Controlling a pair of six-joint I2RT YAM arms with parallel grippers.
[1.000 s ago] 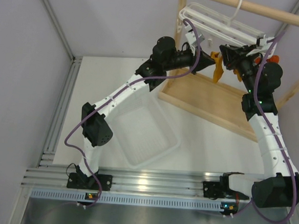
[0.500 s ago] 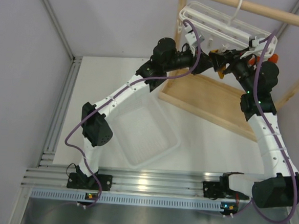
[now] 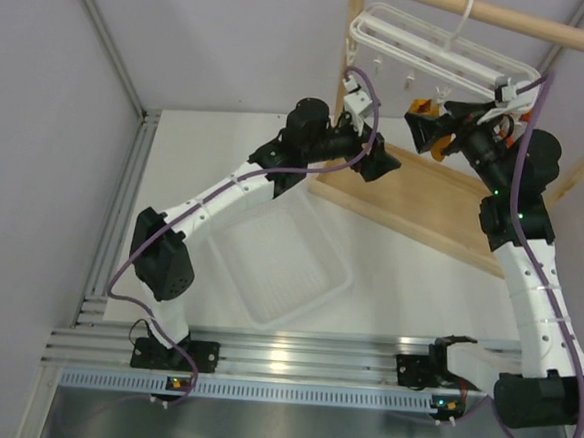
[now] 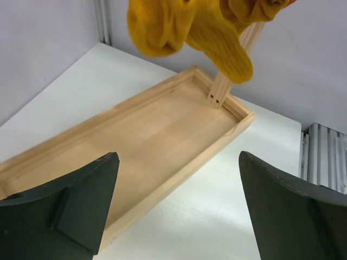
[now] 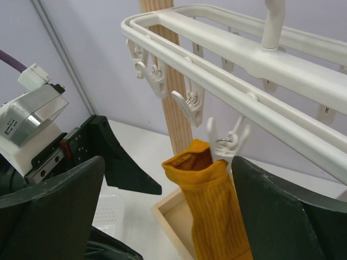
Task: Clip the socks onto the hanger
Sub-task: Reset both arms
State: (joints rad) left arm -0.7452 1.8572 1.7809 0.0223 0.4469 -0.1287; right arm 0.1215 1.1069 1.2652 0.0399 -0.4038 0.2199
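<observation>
While a yellow-orange sock hangs clipped to the hanger, my left gripper and right gripper both gape wide, holding nothing.

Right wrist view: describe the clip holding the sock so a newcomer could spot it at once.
Find the white barred hanger across the top. Small white clips dangle from its near bar. The clip meant hangs just right of the wooden post, pinching a yellow-orange sock; its neighbours hang empty.

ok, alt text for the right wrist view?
A yellow sock hangs from a clip on the white hanger, with a wooden post behind. Dark fingers, spread wide, sit either side of it.
</observation>
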